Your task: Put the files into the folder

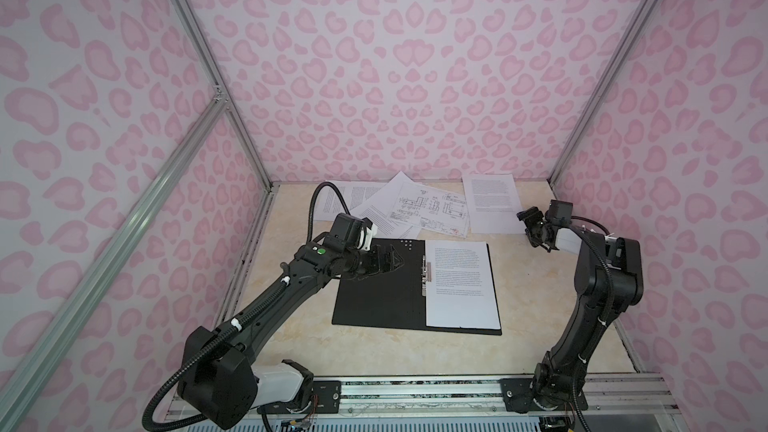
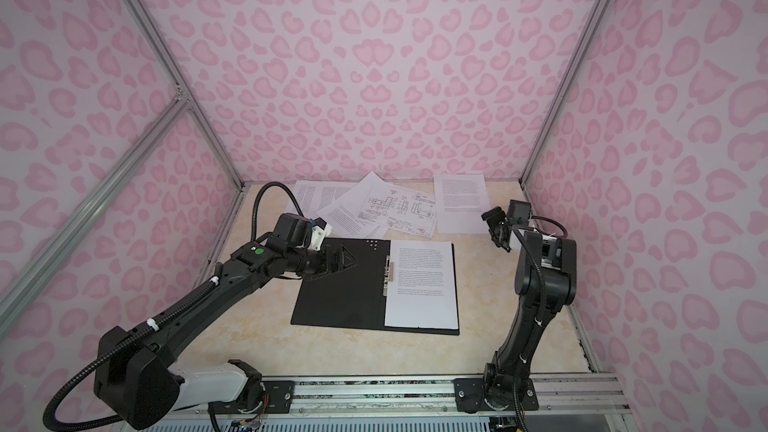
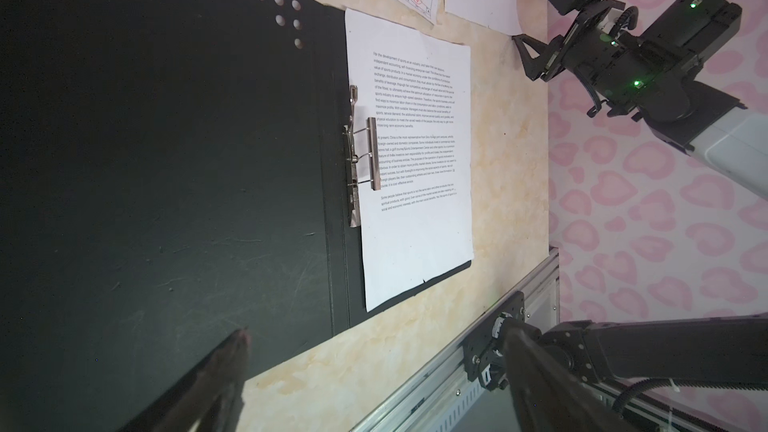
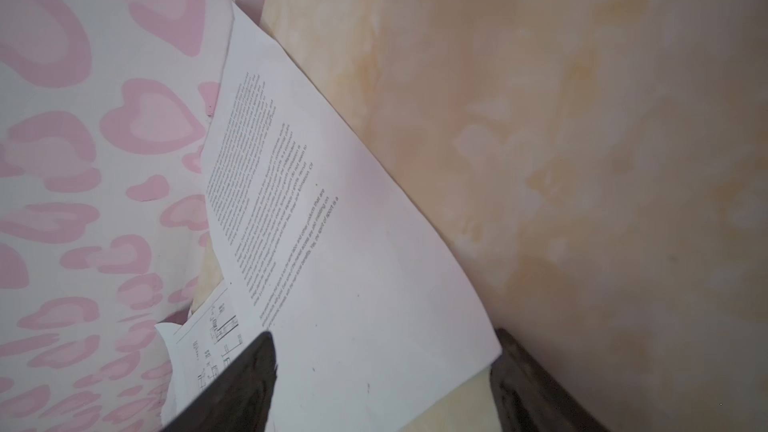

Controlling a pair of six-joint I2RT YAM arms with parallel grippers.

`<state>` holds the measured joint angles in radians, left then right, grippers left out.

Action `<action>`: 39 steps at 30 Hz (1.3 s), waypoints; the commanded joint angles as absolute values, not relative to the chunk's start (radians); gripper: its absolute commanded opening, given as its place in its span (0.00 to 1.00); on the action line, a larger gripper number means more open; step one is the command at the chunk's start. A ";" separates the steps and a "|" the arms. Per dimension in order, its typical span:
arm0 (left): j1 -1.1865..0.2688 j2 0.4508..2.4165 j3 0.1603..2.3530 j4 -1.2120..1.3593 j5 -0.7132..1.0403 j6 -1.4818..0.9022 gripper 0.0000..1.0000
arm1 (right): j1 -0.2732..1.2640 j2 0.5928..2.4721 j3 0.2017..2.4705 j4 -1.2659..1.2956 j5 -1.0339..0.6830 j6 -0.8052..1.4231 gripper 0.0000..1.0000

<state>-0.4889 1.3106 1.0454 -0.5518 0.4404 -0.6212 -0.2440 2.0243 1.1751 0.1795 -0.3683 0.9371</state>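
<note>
Left claw (image 1: 392,263) spread wide over the open folder (image 1: 374,297); right claw (image 1: 530,229) spread wide at a loose sheet.
Folder lies flat mid-tabletop (image 1: 536,292), black inside up, one printed sheet (image 1: 459,284) on its right half beside the metal clip (image 1: 424,274). Left claw hangs empty above the left half. Remaining files lie along the back wall: a drawing sheet (image 1: 432,207) overlapping text pages, and a text sheet (image 1: 492,201) apart at right, its near corner between the right claw's fingers (image 4: 232,384), unpinched.
</note>
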 commanded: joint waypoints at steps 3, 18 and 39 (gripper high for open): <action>-0.485 1.291 1.039 -0.565 0.430 -0.624 0.96 | -0.231 2.059 1.119 0.428 -0.416 1.071 0.77; -0.477 1.285 1.022 -0.584 0.387 -0.635 0.96 | -0.210 2.012 1.063 0.556 -0.411 1.130 0.07; -0.474 1.183 0.950 -0.638 0.319 -0.608 0.96 | 0.137 0.952 0.640 -0.037 -0.135 1.176 0.00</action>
